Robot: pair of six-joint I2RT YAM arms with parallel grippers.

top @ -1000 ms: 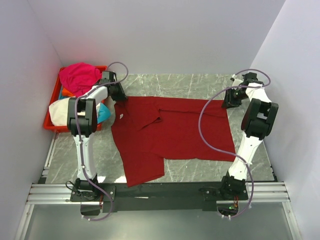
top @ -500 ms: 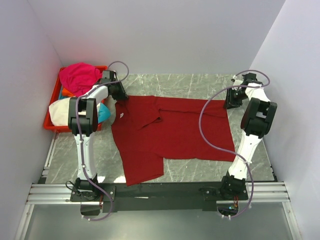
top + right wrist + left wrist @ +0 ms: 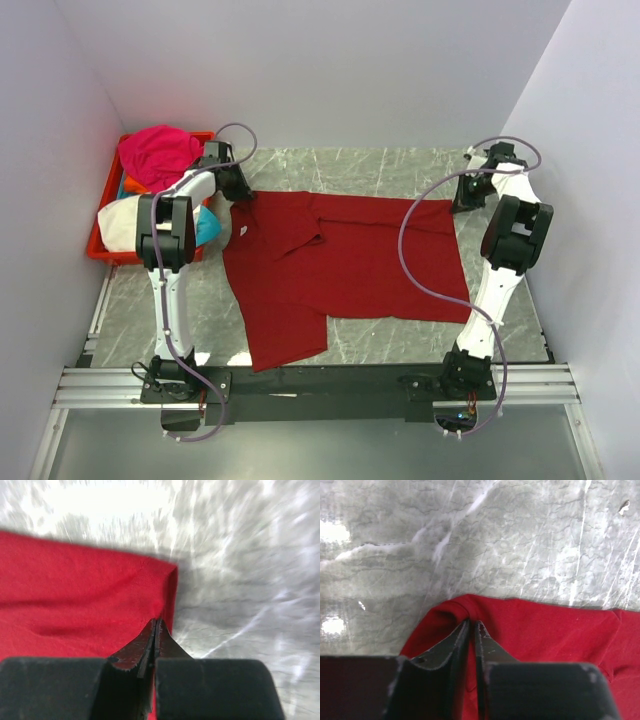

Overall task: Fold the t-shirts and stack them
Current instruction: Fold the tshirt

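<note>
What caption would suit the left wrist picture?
Left gripper, jaws closed on a bunched edge of the dark red t-shirt over the marble table.

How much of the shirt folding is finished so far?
Nothing is stacked yet. The dark red t-shirt lies mostly flat on the table. In hand: the left fingers pinch its far corner, and the right fingers are shut at the other far corner, though whether they caught cloth is unclear. Left: folding it, then the other shirts piled in the crate.
</note>
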